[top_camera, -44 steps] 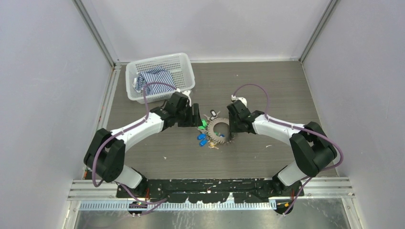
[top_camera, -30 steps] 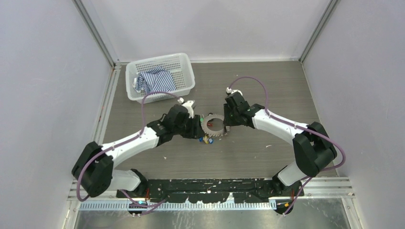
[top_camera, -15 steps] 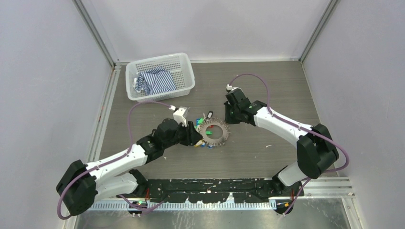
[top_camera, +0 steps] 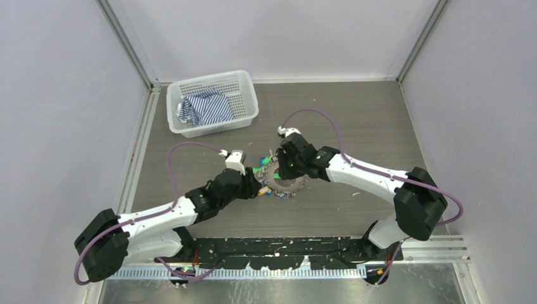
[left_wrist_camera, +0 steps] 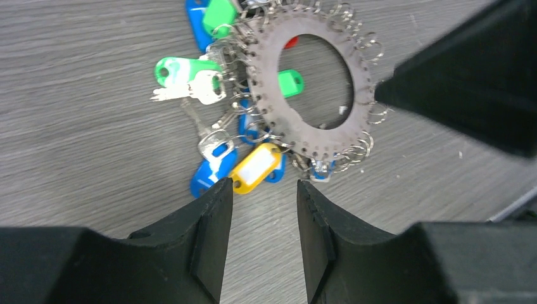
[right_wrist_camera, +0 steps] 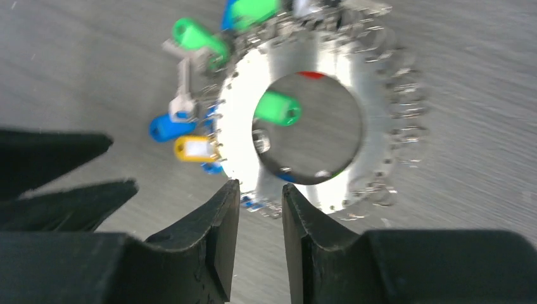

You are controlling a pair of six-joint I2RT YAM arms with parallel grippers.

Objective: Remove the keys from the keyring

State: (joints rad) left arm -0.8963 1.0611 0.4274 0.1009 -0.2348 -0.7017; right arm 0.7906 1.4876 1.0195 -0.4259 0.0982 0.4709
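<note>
The keyring (top_camera: 292,185) is a flat silvery disc with a round hole, lying on the wooden table. Its rim carries the keys (top_camera: 268,172), with green, blue and yellow tags. In the left wrist view the keyring (left_wrist_camera: 265,76) lies ahead of my left gripper (left_wrist_camera: 263,183), which is open and empty. A yellow tag (left_wrist_camera: 256,168) and a blue tag (left_wrist_camera: 209,176) lie just off its tips. My right gripper (right_wrist_camera: 261,187) hovers at the keyring's (right_wrist_camera: 240,120) near rim, open, with the rim showing through the narrow gap. From above, the left gripper (top_camera: 256,187) sits left of the ring and the right gripper (top_camera: 285,170) over its far side.
A white mesh basket (top_camera: 209,77) holding a striped cloth (top_camera: 204,106) stands at the back left. Grey walls close in the table on three sides. The two grippers are close together around the ring.
My right gripper has swung left and up, over the ring's far side. The left arm drew back toward the near left earlier and has since barely moved. The ring shifted slightly.
</note>
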